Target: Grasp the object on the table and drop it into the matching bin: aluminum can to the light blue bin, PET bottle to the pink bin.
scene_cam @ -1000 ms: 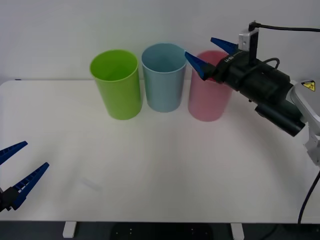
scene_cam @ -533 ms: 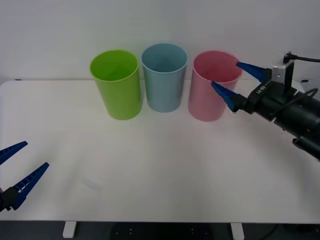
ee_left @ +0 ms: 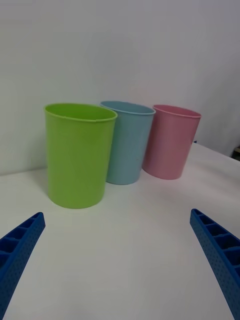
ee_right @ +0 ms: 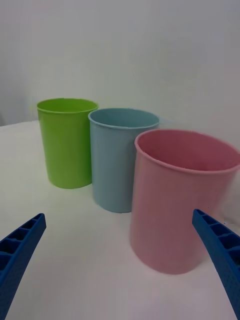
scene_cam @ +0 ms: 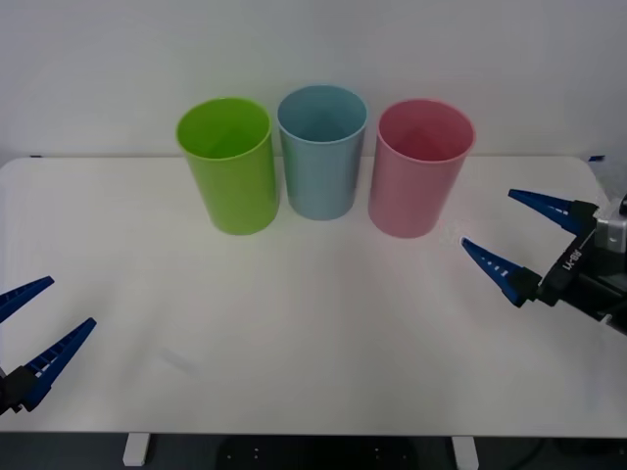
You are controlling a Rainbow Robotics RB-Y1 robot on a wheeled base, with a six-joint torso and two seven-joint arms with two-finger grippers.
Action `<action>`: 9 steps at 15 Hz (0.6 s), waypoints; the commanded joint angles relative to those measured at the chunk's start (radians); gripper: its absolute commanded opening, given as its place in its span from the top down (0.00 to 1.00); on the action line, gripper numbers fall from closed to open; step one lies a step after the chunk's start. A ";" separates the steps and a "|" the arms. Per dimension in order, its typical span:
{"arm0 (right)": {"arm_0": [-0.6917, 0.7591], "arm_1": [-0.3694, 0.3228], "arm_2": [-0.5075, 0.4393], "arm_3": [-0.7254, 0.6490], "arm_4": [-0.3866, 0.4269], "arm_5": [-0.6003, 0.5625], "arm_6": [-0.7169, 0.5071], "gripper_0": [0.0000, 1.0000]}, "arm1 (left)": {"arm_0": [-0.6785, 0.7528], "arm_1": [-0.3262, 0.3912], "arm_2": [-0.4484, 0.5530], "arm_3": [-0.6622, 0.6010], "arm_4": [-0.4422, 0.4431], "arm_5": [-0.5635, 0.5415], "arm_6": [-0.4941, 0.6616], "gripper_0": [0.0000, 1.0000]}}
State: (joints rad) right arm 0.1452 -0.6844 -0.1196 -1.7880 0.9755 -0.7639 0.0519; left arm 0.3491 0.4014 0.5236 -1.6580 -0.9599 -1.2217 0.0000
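Observation:
The aluminum can is out of view, and so is any PET bottle. The light blue bin (scene_cam: 321,157) stands at the back of the white table (scene_cam: 294,323), with the pink bin (scene_cam: 419,171) to its right. My right gripper (scene_cam: 487,216) hangs open and empty well above the table, to the right of the pink bin and in front of it. In its wrist view the pink bin (ee_right: 180,200) is nearest, and the light blue bin (ee_right: 117,160) stands beyond it. My left gripper (scene_cam: 72,302) waits open and empty at the table's front left corner.
A lime green bin (scene_cam: 230,171) stands left of the light blue one; the three form a close row at the back. Bare white tabletop spreads in front of them. A plain white wall rises behind.
My right gripper has moved from over the pink bin's rim down and to the right, toward the table's right edge, staying open. The left arm has not moved.

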 commanded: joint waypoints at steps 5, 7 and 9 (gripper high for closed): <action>0.195 0.002 -0.061 -0.133 -0.011 -0.003 -0.012 0.00 | 0.000 0.000 0.000 0.000 0.000 0.000 0.000 0.00; 0.198 0.000 -0.060 -0.131 -0.011 -0.003 -0.012 0.00 | 0.000 0.000 0.000 0.000 0.000 0.000 0.000 0.00; 0.198 0.000 -0.060 -0.131 -0.011 -0.003 -0.012 0.00 | 0.000 0.000 0.000 0.000 0.000 0.000 0.000 0.00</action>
